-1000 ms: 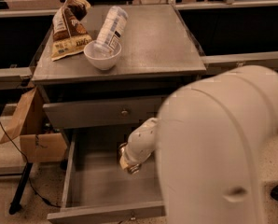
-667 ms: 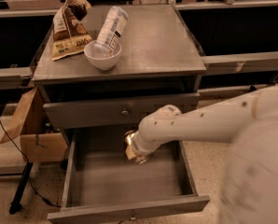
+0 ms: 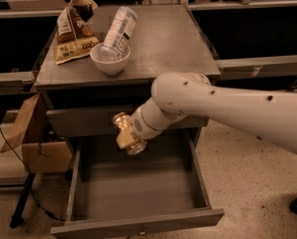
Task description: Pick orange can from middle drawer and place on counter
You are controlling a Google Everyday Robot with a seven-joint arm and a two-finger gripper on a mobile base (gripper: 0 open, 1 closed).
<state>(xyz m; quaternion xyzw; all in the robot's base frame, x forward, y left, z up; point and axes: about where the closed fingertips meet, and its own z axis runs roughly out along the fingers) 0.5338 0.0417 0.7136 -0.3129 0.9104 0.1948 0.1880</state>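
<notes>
The orange can (image 3: 127, 134) is shiny orange-gold with silvery ends. It hangs tilted in the air above the open middle drawer (image 3: 138, 188), in front of the upper drawer front. My gripper (image 3: 133, 133) is at the end of the white arm and is shut on the can; most of the fingers are hidden behind the wrist. The drawer's grey tray below holds nothing that I can see. The counter (image 3: 163, 39) is the grey top slab above.
On the counter's left side stand a white bowl (image 3: 110, 59), a clear plastic bottle (image 3: 119, 28) leaning on it, and a brown snack bag (image 3: 74, 29). A cardboard box (image 3: 36, 143) sits on the floor to the left of the cabinet.
The arm has lifted the can up out of the drawer tray and toward the upper drawer front. The arm's bulk has moved away from the camera to the right.
</notes>
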